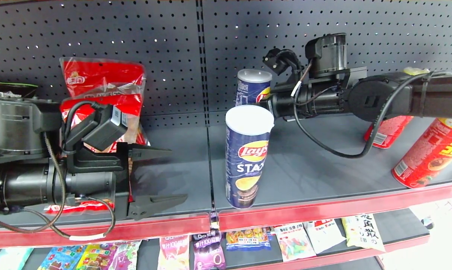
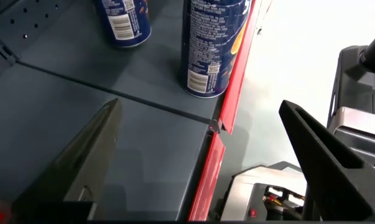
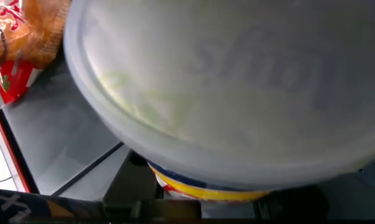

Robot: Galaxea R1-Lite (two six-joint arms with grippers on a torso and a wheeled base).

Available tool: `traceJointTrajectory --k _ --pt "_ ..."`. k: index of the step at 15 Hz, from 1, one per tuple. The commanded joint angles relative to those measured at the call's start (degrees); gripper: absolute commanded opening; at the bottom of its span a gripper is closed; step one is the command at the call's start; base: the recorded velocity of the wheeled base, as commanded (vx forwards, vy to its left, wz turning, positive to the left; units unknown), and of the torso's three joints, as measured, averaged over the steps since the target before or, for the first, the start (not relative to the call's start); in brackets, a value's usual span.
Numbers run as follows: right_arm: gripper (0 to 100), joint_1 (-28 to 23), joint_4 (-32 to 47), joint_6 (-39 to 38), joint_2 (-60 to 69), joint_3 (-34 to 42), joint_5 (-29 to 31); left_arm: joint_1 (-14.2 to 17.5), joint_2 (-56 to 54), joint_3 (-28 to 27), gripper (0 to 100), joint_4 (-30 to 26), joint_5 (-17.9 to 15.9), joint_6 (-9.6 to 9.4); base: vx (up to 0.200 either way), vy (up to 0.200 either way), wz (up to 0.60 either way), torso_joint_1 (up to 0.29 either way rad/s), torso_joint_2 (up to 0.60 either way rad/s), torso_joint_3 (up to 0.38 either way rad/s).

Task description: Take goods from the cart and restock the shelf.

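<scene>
The front can (image 1: pixel 248 157) stands upright on the shelf (image 1: pixel 316 168), close to the red lip (image 1: pixel 286 213). The rear can (image 1: pixel 253 88) stands at its 12 o'clock, near the back panel. The right tool (image 1: pixel 265 100) comes in from 3 o'clock and meets the rear can near its top. Its lid crowds the right wrist view, and I cannot tell whether the tool grips it or only touches it.

The main risk is a knock to the front can. The right tool sits just beside its lid, and a slack cable (image 1: pixel 323 146) hangs off the arm at the can's 3 o'clock. A pull back that dips or swings toward 6 o'clock would probably clip the lid. A tall, narrow can that near the lip would likely tip off the shelf.

If the tool is clamped on the rear can, backing out without letting go would drag that can along toward 3 o'clock.

The left tool (image 1: pixel 154 178) is spread wide and empty, level with the shelf at the front can's 9 o'clock. A sweep toward 3 o'clock would push the can sideways.

Two red cans (image 1: pixel 432 153) lean at 3 o'clock under the right arm, and a dropped elbow could roll them.
</scene>
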State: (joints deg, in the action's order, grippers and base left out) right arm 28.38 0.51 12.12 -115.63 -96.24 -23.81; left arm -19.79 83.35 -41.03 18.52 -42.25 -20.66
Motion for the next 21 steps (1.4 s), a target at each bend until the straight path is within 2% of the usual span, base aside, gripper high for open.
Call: traceJointTrajectory --k 1,6,7,12,16,19,20,21 --pt "0 0.27 0.02 0.01 -0.12 0.27 0.08 0.01 0.06 -0.01 100 0.03 -0.02 0.01 0.000 0.000 0.00 0.000 0.00 0.000" --pt "0 0.71 0.02 -0.08 -0.12 0.53 0.08 0.01 -0.03 0.08 100 0.03 -0.02 0.01 0.000 0.000 0.00 0.000 0.00 0.000" --pt "100 0.80 0.02 -0.08 -0.04 0.53 0.08 0.01 -0.03 0.08 100 0.03 -0.02 0.01 0.000 0.000 0.00 0.000 0.00 0.000" --pt "100 0.89 0.02 -0.87 4.36 5.19 0.43 -0.08 0.24 0.08 100 -0.06 0.59 0.01 0.000 0.000 0.00 0.000 0.00 0.000" --pt "100 0.10 0.02 -2.45 11.30 14.15 1.84 -0.08 0.76 -0.01 100 -0.06 2.35 0.01 0.000 0.000 0.00 0.000 0.00 0.000" --pt "100 -1.75 0.02 -2.45 18.33 23.73 4.21 -0.87 1.73 -0.28 100 -0.24 3.67 -0.08 0.000 0.000 0.00 0.000 0.00 0.000" --pt "100 -1.75 0.02 -2.45 18.33 23.73 4.21 -0.87 1.73 -0.28 100 -0.24 3.67 -0.08 0.000 0.000 0.00 0.000 0.00 0.000" --pt "100 -2.98 -0.07 -2.45 22.38 29.45 4.74 -1.40 2.79 -0.45 100 -0.06 4.55 -0.08 0.000 0.000 0.00 0.000 0.00 0.000"
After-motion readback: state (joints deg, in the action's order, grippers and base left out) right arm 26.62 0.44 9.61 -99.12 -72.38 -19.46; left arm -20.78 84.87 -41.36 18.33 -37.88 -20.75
